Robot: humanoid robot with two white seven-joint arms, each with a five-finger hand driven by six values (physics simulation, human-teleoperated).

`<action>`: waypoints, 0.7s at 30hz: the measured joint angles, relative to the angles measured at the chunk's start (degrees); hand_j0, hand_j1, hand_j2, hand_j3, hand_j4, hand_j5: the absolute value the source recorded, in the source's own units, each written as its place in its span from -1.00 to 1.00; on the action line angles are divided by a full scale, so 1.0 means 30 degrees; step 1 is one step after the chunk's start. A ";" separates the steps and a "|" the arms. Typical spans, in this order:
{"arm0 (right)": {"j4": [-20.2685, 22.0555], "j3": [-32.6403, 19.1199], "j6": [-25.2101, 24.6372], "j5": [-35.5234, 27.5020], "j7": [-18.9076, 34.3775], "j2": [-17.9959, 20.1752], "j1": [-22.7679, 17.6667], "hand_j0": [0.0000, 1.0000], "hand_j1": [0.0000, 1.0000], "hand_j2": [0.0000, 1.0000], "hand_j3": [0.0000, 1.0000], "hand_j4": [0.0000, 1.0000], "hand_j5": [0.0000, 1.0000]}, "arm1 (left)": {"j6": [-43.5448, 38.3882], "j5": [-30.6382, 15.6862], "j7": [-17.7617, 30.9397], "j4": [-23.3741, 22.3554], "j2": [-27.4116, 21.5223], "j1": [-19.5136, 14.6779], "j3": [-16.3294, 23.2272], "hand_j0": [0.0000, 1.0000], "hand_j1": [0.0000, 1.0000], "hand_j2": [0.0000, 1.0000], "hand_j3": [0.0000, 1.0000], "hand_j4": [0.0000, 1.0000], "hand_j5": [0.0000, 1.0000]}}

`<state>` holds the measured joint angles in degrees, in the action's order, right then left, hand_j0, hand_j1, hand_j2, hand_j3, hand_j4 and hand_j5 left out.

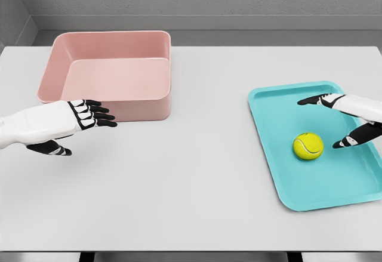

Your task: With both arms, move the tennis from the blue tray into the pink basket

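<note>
Head view: left hand point(74, 122) reaches in from the lower left edge over the bench point(191, 172), its white forearm lying nearly level. The black fingers point(98, 116) stretch out straight and slightly fanned toward the right, the thumb hangs below the palm, and the hand holds nothing. It hovers just in front of the near left corner of the pink basket point(107, 74), whose front wall sits right behind the fingertips; whether they touch the wall cannot be told.

Right hand point(352, 119) comes in from the right edge above the blue tray point(280, 154). Its fingers are spread wide: one long finger points left across the far part of the tray, while the thumb angles down and left lower in the frame. It grasps nothing, and the palm itself is partly cut off by the frame edge.

No brand, label or writing can be read on any of the things; the ball shows only its pale curved seam.

Tennis ball point(308, 145), yellow-green, lies inside the tray, near its middle. It sits just left of the right thumb tip, with a narrow gap showing between them, and below the outstretched finger. It is well apart from the left hand and from the basket, which stands at the far left of the bench.
</note>
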<state>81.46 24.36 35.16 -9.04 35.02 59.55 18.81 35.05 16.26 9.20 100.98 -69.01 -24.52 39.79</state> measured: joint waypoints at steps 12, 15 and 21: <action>-0.0111 0.0396 -0.0002 0.0210 -0.0001 -0.0248 -0.0673 1.00 1.00 1.00 1.00 1.00 1.00 | 0.0000 0.0003 0.0156 0.0000 0.0111 0.0002 0.0003 1.00 1.00 1.00 1.00 1.00 1.00; -0.0141 0.0529 -0.0004 0.0215 -0.0001 -0.0428 -0.0674 1.00 1.00 1.00 1.00 1.00 1.00 | 0.0001 0.0006 0.0347 0.0000 0.0263 -0.0001 -0.0004 1.00 1.00 1.00 1.00 1.00 1.00; -0.0747 0.0834 -0.0004 0.0235 -0.0001 -0.1104 -0.0674 1.00 1.00 1.00 1.00 1.00 1.00 | 0.0002 0.0006 0.0443 0.0000 0.0339 0.0000 -0.0009 1.00 1.00 1.00 1.00 1.00 1.00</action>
<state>79.22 26.87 35.15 -8.34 35.02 56.24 16.79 35.06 16.28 10.53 100.98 -67.99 -24.52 39.76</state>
